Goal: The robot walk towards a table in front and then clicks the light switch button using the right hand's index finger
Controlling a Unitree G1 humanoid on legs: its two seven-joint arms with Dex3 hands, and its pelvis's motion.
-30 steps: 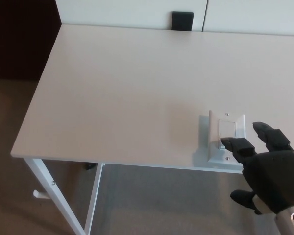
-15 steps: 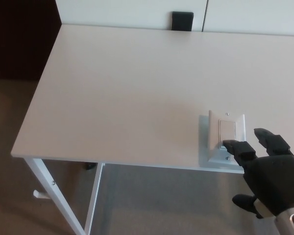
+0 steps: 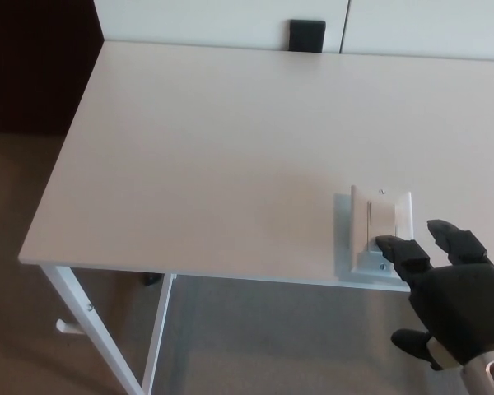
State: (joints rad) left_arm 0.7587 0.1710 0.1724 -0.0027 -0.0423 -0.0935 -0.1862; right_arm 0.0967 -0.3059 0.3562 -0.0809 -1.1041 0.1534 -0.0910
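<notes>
A white light switch (image 3: pixel 381 227) in its plate lies flat on the white table (image 3: pixel 230 156), near the front edge at the right. My right hand (image 3: pixel 453 292) comes in from the lower right, black, with its fingers apart and holding nothing. Its index fingertip (image 3: pixel 389 243) rests on the lower end of the switch rocker. The second finger points past the plate's right side and the thumb hangs below the table edge. My left hand does not show.
A small black box (image 3: pixel 307 34) stands at the table's far edge against the white wall. The table's white metal leg (image 3: pixel 90 325) slants down at the lower left over the carpet. A dark area lies beyond the table's left side.
My right hand has slid slightly down and toward me, and the index fingertip has moved from the rocker's lower part to its bottom edge. The switch plate and table have not moved.
</notes>
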